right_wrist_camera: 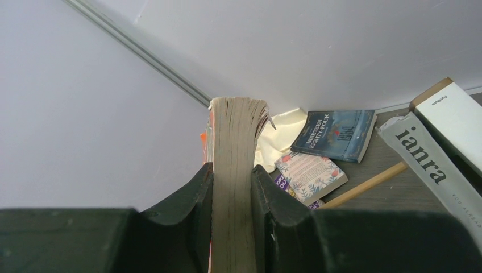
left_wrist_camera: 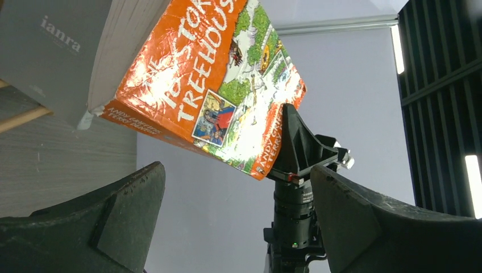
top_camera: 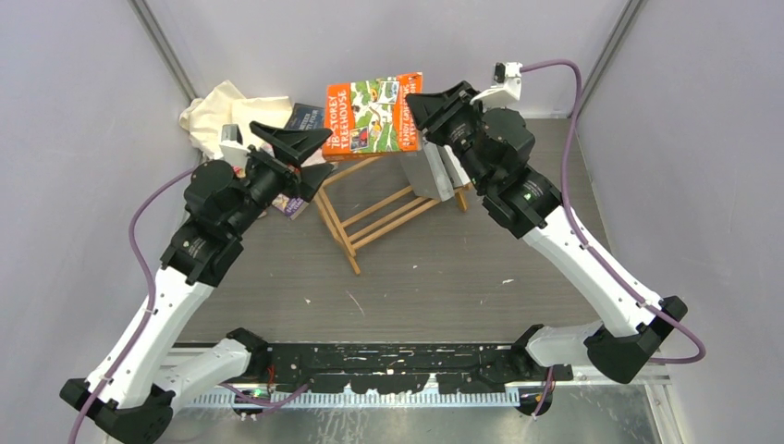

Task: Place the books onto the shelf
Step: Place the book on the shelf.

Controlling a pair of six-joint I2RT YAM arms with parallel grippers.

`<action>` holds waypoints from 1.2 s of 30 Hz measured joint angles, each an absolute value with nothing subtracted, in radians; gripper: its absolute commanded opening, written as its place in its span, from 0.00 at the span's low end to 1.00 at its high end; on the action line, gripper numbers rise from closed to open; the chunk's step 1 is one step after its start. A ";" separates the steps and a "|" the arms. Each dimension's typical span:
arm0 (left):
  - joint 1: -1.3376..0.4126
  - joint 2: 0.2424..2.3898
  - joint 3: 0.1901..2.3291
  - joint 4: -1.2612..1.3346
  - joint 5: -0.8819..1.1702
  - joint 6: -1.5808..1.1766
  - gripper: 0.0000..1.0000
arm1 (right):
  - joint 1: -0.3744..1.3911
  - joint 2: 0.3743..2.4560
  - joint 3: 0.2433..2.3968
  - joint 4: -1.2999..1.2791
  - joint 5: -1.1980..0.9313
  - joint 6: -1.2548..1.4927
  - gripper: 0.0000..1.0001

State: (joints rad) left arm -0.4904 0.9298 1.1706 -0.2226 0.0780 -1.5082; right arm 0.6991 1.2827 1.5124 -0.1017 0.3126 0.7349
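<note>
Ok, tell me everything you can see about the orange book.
The orange book is a thick paperback with a glossy orange cover, white lettering that includes "Storey Treehouse", green cartoon panels and cream page edges. The right gripper clamps it across its thickness at the page edge and holds it tilted above the far end of the shelf, close beside a grey book. Whether it touches either of them cannot be told.

Shelf (top_camera: 374, 211) slats sit open toward nine o'clock. Grey books (top_camera: 427, 171) block its three o'clock end, the orange book (top_camera: 370, 111) hangs over twelve, and the spread left claw (top_camera: 319, 154) crowds ten. Bare desk (top_camera: 434, 277) lies at six.
</note>
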 measured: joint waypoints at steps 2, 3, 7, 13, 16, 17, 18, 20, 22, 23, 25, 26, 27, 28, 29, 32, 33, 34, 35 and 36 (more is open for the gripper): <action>-0.495 0.916 1.170 -0.223 0.065 -1.507 0.98 | 0.699 1.283 1.512 -0.101 0.319 0.735 0.01; -0.498 0.911 1.170 -0.222 0.059 -1.506 0.98 | 0.699 1.283 1.512 -0.100 0.322 0.736 0.01; -0.529 0.918 1.170 -0.221 0.033 -1.499 0.98 | 0.710 1.282 1.512 -0.098 0.333 0.736 0.01; -0.580 0.974 1.170 -0.217 0.001 -1.484 0.98 | 0.736 1.283 1.512 -0.098 0.337 0.741 0.01; -0.588 0.994 1.170 -0.215 -0.009 -1.484 0.98 | 0.739 1.283 1.512 -0.098 0.337 0.744 0.01; -0.588 0.998 1.170 -0.214 -0.013 -1.484 0.98 | 0.739 1.283 1.513 -0.098 0.337 0.748 0.01; -0.589 1.000 1.170 -0.213 -0.019 -1.484 0.98 | 0.739 1.283 1.513 -0.098 0.336 0.754 0.01; -0.589 1.003 1.170 -0.209 -0.029 -1.484 0.98 | 0.739 1.283 1.513 -0.098 0.336 0.767 0.01; -0.593 1.006 1.170 -0.197 -0.052 -1.483 0.99 | 0.743 1.283 1.513 -0.098 0.336 0.781 0.01; -0.596 1.007 1.170 -0.191 -0.061 -1.483 0.99 | 0.745 1.283 1.513 -0.098 0.336 0.787 0.01; -0.606 1.009 1.170 -0.181 -0.086 -1.479 0.99 | 0.754 1.283 1.513 -0.098 0.340 0.804 0.01; -0.610 1.011 1.170 -0.173 -0.096 -1.479 0.99 | 0.760 1.283 1.513 -0.098 0.345 0.812 0.01; -0.614 1.014 1.168 -0.159 -0.106 -1.479 0.99 | 0.768 1.283 1.512 -0.098 0.352 0.817 0.01; -0.617 1.018 1.163 -0.143 -0.114 -1.480 0.99 | 0.778 1.283 1.512 -0.098 0.361 0.822 0.01; -0.620 1.023 1.159 -0.130 -0.120 -1.481 0.98 | 0.785 1.283 1.511 -0.097 0.368 0.825 0.01; -0.622 1.045 1.149 -0.093 -0.132 -1.485 0.94 | 0.797 1.283 1.510 -0.099 0.374 0.834 0.01; -0.622 1.051 1.147 -0.085 -0.136 -1.485 0.92 | 0.797 1.283 1.510 -0.099 0.374 0.835 0.01; -0.622 1.055 1.143 -0.077 -0.139 -1.485 0.88 | 0.797 1.283 1.510 -0.099 0.373 0.837 0.01; -0.622 1.056 1.138 -0.068 -0.145 -1.484 0.86 | 0.797 1.283 1.510 -0.100 0.373 0.838 0.01; -0.622 1.056 1.134 -0.063 -0.153 -1.481 0.83 | 0.797 1.283 1.510 -0.102 0.372 0.840 0.01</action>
State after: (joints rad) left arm -0.6224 1.0565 1.1339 -0.0631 -0.1528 -1.4815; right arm 0.7975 1.2831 1.5097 -0.1024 0.3721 0.8402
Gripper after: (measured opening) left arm 0.896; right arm 0.313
